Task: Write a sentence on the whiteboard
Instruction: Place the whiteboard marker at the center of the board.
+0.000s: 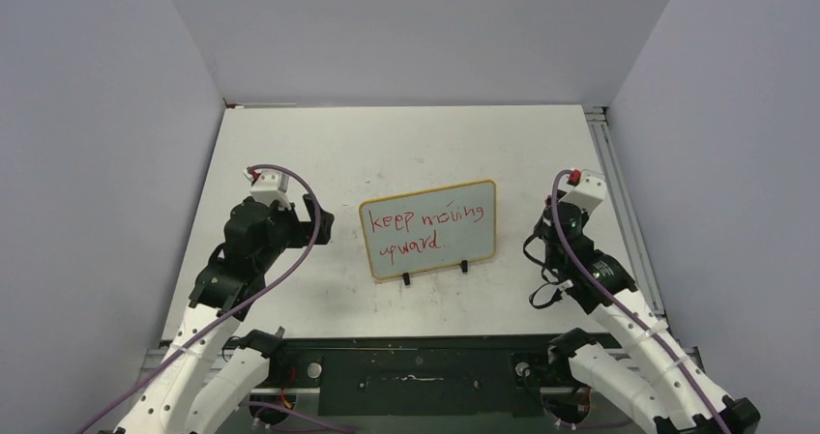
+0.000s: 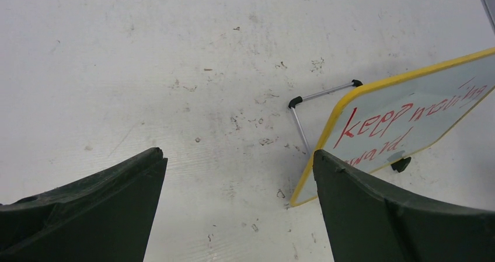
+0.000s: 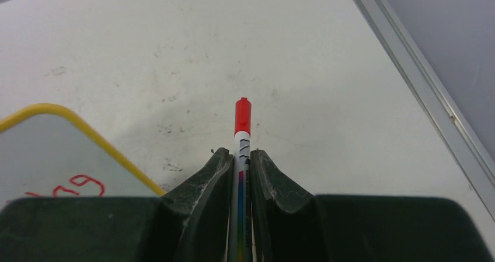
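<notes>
Right tool (image 3: 240, 157) clamps a red-capped marker (image 3: 242, 119); left tool (image 2: 238, 154) gapes wide near the whiteboard (image 2: 449, 78).

Both wrist views clip the board!

From the left wrist, the whiteboard (image 2: 423, 128) runs off the right edge, and its lower corner shows between the fingers of the left gripper (image 2: 238, 154). The sentence (image 2: 373, 125) reads "keep", then "moving", and only "ward" underneath. The right wrist view shows just a yellow corner and a red scrap of lettering. The marker (image 3: 243, 135) barrel disappears between the right gripper (image 3: 240, 156) fingers, its print too small to read. From above, the wrist hides that marker.
</notes>
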